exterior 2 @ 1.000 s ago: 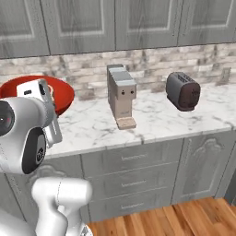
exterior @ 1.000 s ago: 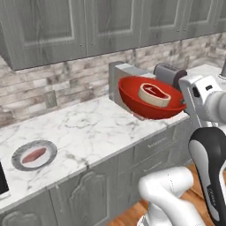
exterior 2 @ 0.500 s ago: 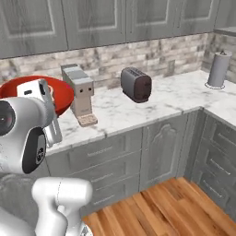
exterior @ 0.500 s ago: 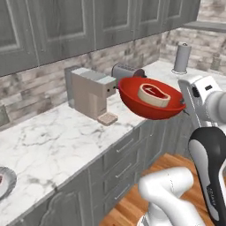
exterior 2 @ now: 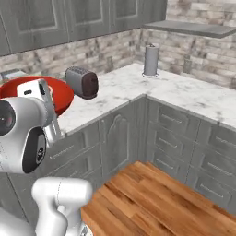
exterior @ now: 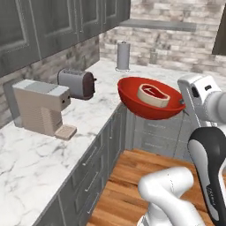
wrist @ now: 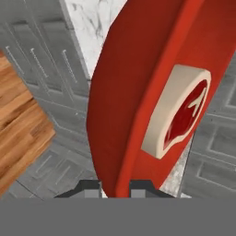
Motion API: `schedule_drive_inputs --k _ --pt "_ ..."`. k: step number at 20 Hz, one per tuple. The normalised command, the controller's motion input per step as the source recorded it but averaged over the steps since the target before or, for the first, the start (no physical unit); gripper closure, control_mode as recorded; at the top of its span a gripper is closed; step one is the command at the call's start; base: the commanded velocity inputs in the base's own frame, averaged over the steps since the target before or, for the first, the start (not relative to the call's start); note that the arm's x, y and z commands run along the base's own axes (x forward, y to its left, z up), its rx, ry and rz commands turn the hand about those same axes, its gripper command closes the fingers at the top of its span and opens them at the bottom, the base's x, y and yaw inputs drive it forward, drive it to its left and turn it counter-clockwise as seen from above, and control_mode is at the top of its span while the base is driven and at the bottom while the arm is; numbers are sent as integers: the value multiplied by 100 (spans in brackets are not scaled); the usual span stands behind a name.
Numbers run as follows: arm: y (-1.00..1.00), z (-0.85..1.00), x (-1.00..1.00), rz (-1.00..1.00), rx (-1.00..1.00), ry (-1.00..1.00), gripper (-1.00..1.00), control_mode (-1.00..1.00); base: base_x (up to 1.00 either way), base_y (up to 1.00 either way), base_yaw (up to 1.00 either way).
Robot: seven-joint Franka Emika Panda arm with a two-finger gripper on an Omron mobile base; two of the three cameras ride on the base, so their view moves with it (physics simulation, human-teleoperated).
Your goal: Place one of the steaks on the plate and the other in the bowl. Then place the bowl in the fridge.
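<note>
The pincer [wrist: 115,186] is gripping the red bowl [exterior: 148,103] by its rim: in the hand view the two dark tips are standing one on each side of the thin red edge, nearly closed on it. The bowl is hanging in the air beyond the tabletop's [exterior: 53,145] edge, over the wooden floor [exterior: 128,176], to the right of the toaster [exterior: 77,84] in the left base view. The round steak [exterior: 153,95] with the pale fat rim is lying inside it.

The bowl is looking glossy and stiff, so it is probably slippery under the tips, and a single pinch on one edge is leaving the rest of it hanging out to the side. The steak is likely adding weight away from the grip and, being soft and moist, could slide if the bowl tips. The rim is the only sensible place to take hold, and the bowl is probably best held level on the way to the fridge.

The left base view is showing the whole bowl, tilted with its right side lower, with the steak sitting toward its right side, plus the coffee machine [exterior: 39,108] at the near left. The right base view is showing just a red arc of the bowl [exterior 2: 62,92] behind the robot's white wrist, and the grey cylinder [exterior 2: 151,60] at the far corner. The hand view is showing the grip itself.
</note>
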Motion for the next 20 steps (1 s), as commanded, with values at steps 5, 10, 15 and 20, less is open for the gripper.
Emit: schedule_drive_inputs --k 5,10,15,20 --pt "0 0 0 0 0 0 100 100 0 -39 -58" --pt "0 0 0 0 0 0 100 100 0 -45 -57" --pt "0 0 0 0 0 0 100 100 3 -24 -57" --pt "0 0 0 0 0 0 100 100 35 -1 -39"
